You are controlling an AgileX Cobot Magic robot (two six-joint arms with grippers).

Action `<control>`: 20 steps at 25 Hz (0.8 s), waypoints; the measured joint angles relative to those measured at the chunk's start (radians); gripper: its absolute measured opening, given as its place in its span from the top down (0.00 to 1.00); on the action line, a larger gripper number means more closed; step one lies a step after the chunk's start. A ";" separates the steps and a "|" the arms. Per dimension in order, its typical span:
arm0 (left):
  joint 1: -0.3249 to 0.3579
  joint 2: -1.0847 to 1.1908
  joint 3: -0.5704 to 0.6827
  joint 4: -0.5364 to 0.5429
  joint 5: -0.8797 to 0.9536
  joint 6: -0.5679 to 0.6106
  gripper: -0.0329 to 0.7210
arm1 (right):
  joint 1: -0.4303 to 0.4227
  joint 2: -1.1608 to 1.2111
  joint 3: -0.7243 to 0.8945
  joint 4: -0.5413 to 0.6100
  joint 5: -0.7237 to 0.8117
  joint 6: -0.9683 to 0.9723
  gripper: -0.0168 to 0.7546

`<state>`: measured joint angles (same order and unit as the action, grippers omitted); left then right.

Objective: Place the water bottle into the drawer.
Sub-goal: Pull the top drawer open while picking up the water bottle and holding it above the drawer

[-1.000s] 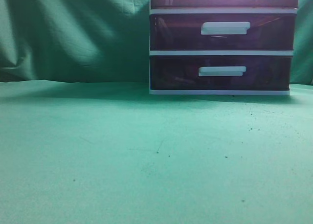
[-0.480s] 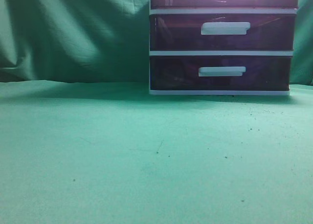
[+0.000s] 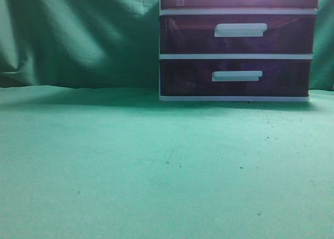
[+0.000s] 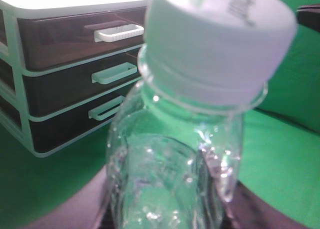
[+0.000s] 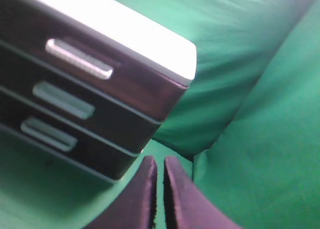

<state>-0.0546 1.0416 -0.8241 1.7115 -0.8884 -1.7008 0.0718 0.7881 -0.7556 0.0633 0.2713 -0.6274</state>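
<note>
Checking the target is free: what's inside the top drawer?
The top drawer is shut. Its dark translucent front shows no clear contents, so inside cannot be told. The bottle is outside, near the left camera.

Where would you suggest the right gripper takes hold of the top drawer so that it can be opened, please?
On the white bar handle of the drawer, approached squarely from the front. The bar stands proud of the smooth drawer face, giving the only edge to hook. The right gripper, fingers nearly together and empty, would need to open first.

3 darker purple drawers (image 3: 235, 56) stand on green cloth (image 3: 130, 166).
</note>
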 joint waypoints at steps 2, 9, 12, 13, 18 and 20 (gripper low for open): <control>0.000 0.000 0.000 0.000 0.000 0.000 0.60 | 0.033 0.100 -0.051 -0.004 0.000 -0.159 0.92; 0.000 0.000 0.000 0.002 0.000 0.000 0.60 | 0.163 0.420 -0.099 -0.082 -0.339 -0.493 0.63; 0.000 0.000 0.000 0.002 0.000 0.000 0.60 | 0.163 0.546 -0.138 -0.091 -0.445 -0.521 0.61; 0.000 0.000 0.000 0.002 0.000 0.000 0.60 | 0.163 0.578 -0.157 -0.093 -0.463 -0.528 0.61; 0.000 0.000 0.000 0.006 0.000 0.000 0.60 | 0.163 0.748 -0.261 -0.159 -0.494 -0.579 0.58; 0.000 0.000 0.000 0.008 0.000 0.000 0.60 | 0.163 0.802 -0.311 -0.195 -0.496 -0.595 0.58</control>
<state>-0.0546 1.0416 -0.8241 1.7190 -0.8884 -1.7008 0.2346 1.5900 -1.0671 -0.1321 -0.2246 -1.2228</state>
